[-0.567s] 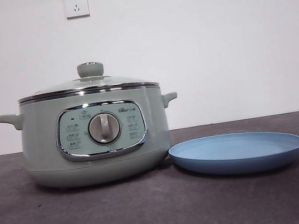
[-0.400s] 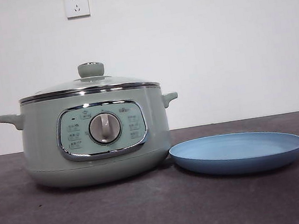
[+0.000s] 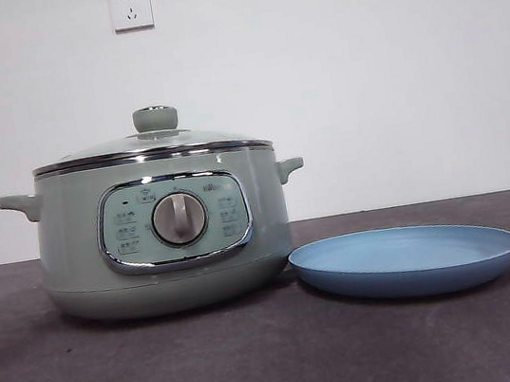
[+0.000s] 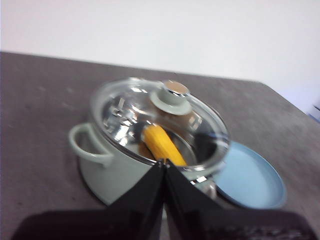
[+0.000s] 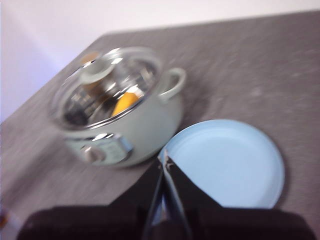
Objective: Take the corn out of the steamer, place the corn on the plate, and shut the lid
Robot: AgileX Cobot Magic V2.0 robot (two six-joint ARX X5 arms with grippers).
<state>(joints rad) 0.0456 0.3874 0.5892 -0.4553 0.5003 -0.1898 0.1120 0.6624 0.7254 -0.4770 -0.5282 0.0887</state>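
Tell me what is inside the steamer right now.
Through the glass lid, which sits on the steamer, the corn shows as a yellow cob lying inside. Reflections hide the rest of the inside. From the front view nothing inside shows. The plate holds nothing.

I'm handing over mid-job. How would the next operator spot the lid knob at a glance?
Find the sage-green steamer on the dark table, left of the blue plate. Its glass lid is on, chrome-rimmed. The knob is the pale green round button at the dome's top, unlike the silver dial on the front panel.
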